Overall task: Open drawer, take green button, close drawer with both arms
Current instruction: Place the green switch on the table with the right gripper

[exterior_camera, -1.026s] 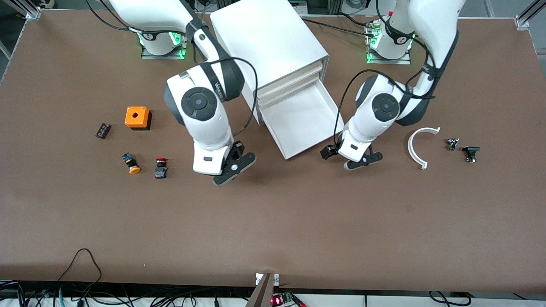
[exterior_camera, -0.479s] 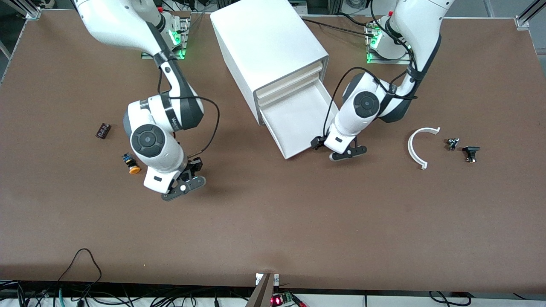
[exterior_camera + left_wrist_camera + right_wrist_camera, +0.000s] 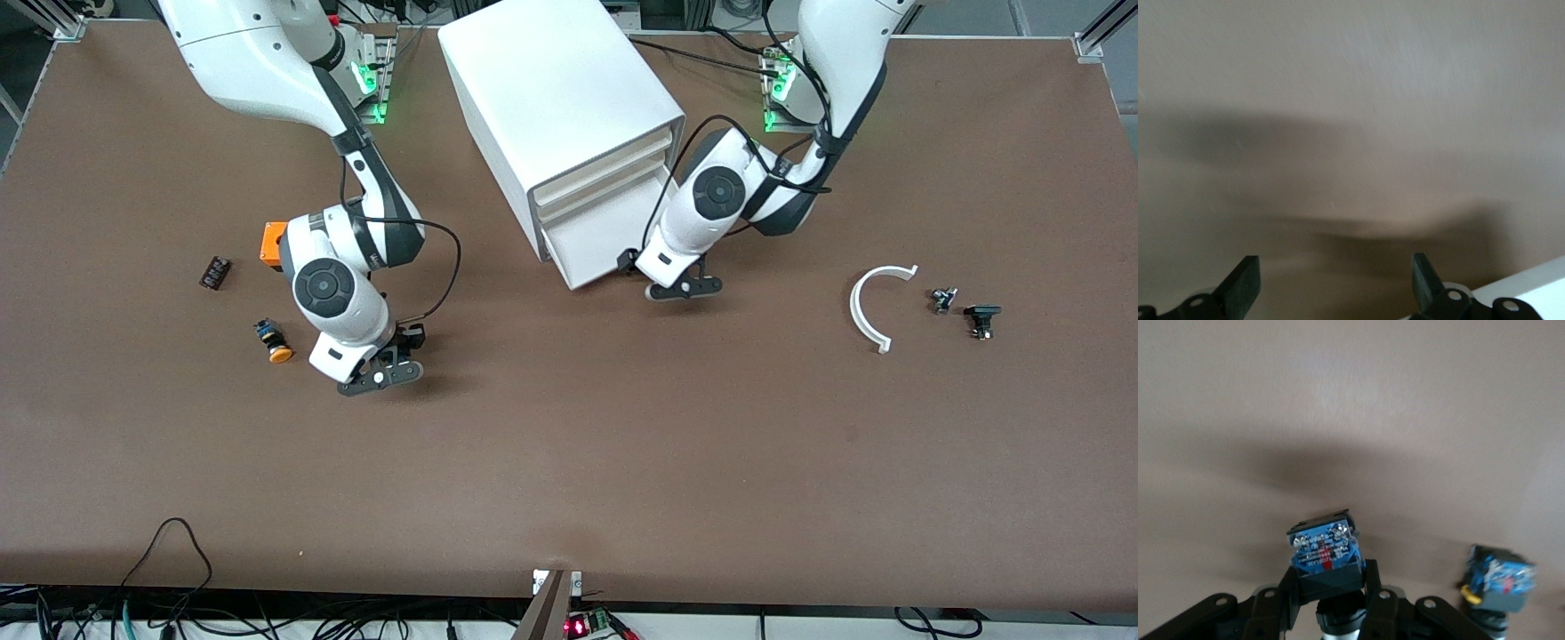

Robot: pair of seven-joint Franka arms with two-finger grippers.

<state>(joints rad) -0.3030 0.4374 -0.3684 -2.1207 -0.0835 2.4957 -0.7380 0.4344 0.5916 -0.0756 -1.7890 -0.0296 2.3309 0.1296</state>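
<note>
Right gripper [image 3: 380, 378], low over the table beside the orange-capped button [image 3: 276, 342], is clenched on the button [image 3: 1323, 550], evidently for set-down; left gripper [image 3: 680, 289], fingers spread and empty, stands at the part-open drawer [image 3: 591, 244] of the cabinet [image 3: 551, 89], apparently to push it home.

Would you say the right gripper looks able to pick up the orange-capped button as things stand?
Probably not yet: the right gripper is shut on the button, so it is occupied. The orange-capped button lies close beside it with the red-capped button between, so the way may not be free once it lets go.
</note>
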